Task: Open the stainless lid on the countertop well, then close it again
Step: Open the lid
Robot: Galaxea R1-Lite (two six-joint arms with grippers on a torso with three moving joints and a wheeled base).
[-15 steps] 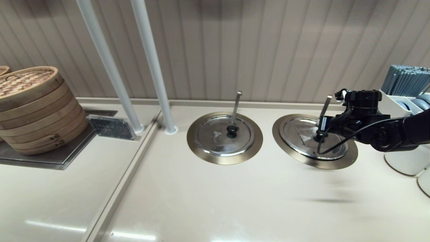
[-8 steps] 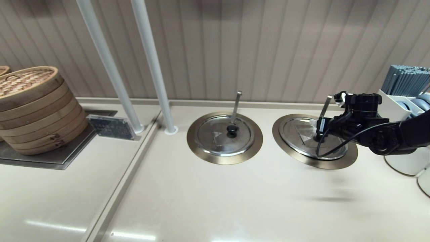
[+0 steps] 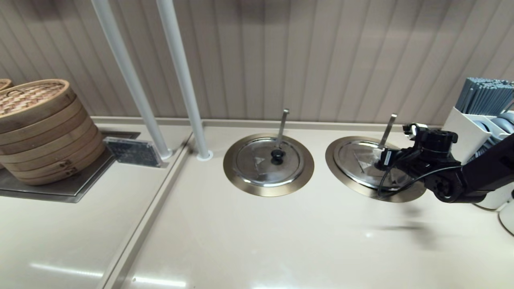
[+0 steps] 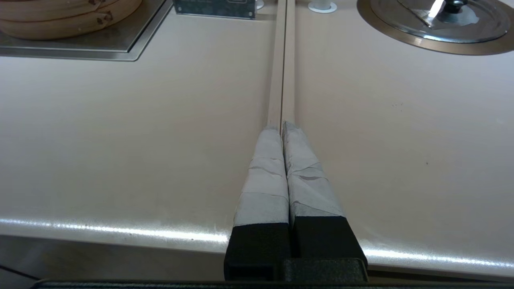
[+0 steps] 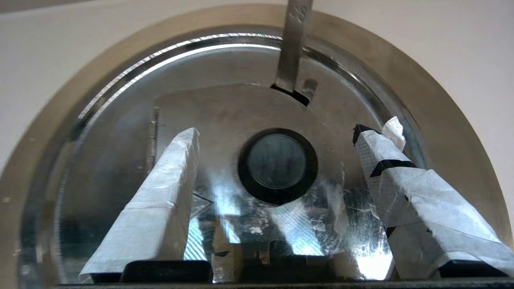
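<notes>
The stainless lid (image 3: 357,158) lies closed on the right countertop well, inside its bronze-toned rim (image 3: 335,160). A steel ladle handle (image 3: 388,126) sticks up through the lid's far side. My right gripper (image 3: 380,161) hangs low over the lid, open. In the right wrist view its taped fingers (image 5: 168,188) stand either side of the black knob (image 5: 277,165) without touching it, and the right gripper (image 5: 277,131) is centred on it. My left gripper (image 4: 282,126) is shut and empty, parked over the counter's front edge along a seam.
A twin lid (image 3: 268,160) with its own ladle handle sits in the middle well. A bamboo steamer (image 3: 40,128) stands far left by a small sign (image 3: 134,151). Two white poles (image 3: 182,80) rise behind. A white utensil holder (image 3: 470,124) stands behind the right arm.
The right arm has dropped lower and drawn slightly towards the front, bringing its open fingers down around the knob. The lid has stayed closed.
</notes>
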